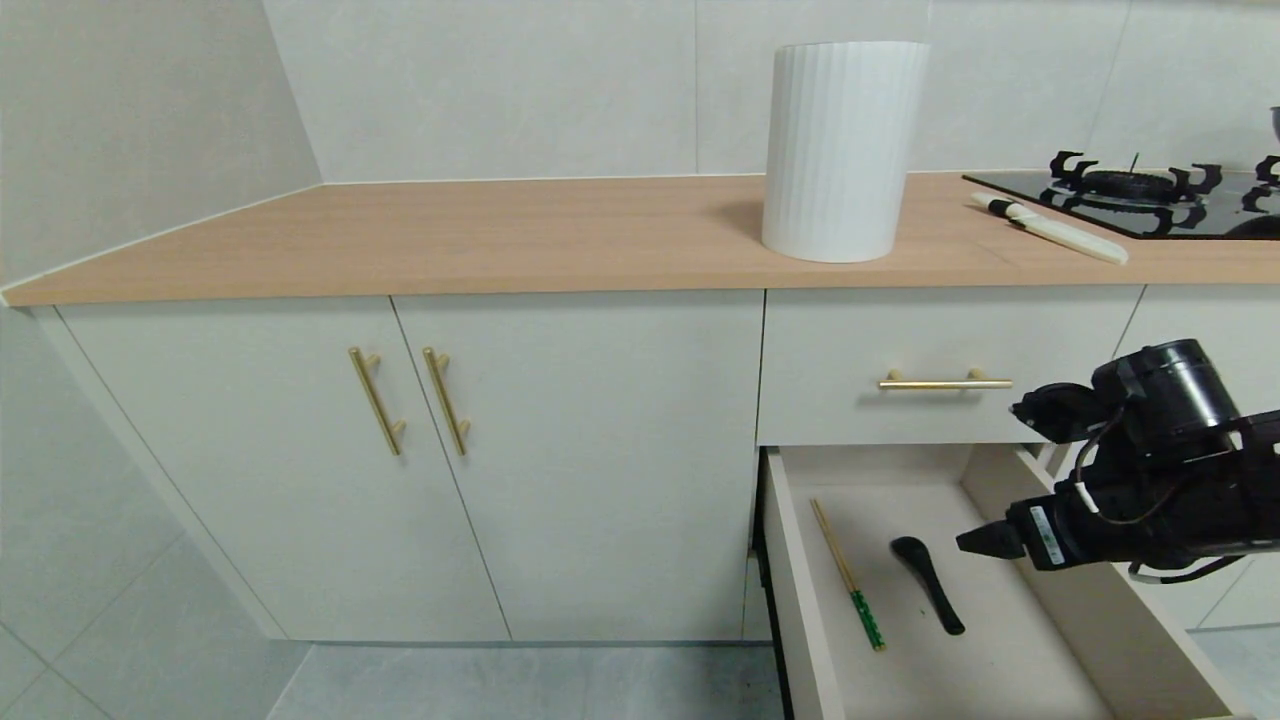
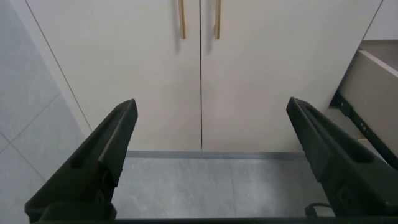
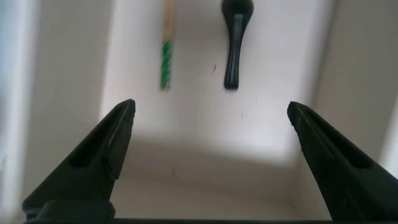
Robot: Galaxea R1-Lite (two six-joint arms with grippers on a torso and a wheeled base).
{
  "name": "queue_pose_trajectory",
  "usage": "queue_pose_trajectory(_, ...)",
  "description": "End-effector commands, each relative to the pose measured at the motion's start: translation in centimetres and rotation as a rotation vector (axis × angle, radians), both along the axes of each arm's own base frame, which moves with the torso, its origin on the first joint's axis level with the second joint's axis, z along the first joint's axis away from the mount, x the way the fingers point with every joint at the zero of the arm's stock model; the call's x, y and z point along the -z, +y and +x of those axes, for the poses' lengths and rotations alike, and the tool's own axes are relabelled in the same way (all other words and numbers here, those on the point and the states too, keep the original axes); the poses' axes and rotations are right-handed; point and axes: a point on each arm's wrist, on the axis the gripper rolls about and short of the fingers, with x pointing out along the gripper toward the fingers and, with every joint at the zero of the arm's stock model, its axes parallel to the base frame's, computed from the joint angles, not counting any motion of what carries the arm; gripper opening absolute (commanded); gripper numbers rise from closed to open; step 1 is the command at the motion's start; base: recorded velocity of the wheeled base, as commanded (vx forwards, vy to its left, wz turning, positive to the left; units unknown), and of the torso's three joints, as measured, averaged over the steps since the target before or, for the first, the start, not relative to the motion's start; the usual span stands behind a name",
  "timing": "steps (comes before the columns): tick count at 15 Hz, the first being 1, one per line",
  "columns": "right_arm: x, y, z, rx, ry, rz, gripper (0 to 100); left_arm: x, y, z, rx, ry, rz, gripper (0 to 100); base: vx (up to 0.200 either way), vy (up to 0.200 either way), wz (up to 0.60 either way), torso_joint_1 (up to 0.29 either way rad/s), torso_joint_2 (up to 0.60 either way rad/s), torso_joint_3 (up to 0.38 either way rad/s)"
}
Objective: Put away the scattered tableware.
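— Your jaws?
— Both pairs stand wide, holding nothing. My right gripper (image 3: 211, 111) hangs over the open drawer (image 1: 792, 560), lower right in the head view. My left gripper (image 2: 211, 107) faces the cupboard doors (image 2: 261, 74).
— Tableware?
— Chopsticks (image 1: 847, 575) and spoon (image 1: 928, 584) lie apart in the drawer, whose front is cut off. A knife (image 1: 1050, 228) lies on the counter (image 1: 500, 235), upper right.

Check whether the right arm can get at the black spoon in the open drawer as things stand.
Probably yes. The right gripper hangs open above the drawer, and the black spoon lies bare on its floor, apart from the chopsticks, with nothing over it.
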Motion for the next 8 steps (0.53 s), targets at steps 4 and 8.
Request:
queue_pose_trajectory(4, -1.65, -0.23, -1.34, -0.020, -0.058, -0.003, 100, 0.00, 0.00, 0.00, 0.002, 0.000, 0.003, 100, 0.000, 0.000, 0.00, 0.000, 0.00, 0.000)
queue_pose_trajectory(8, -1.48, -0.35, -1.87, -0.049, -0.041, -0.032, 100, -0.01, 0.00, 0.00, 0.000, -0.001, 0.000, 100, -0.050, 0.000, 0.00, 0.002, 0.00, 0.001)
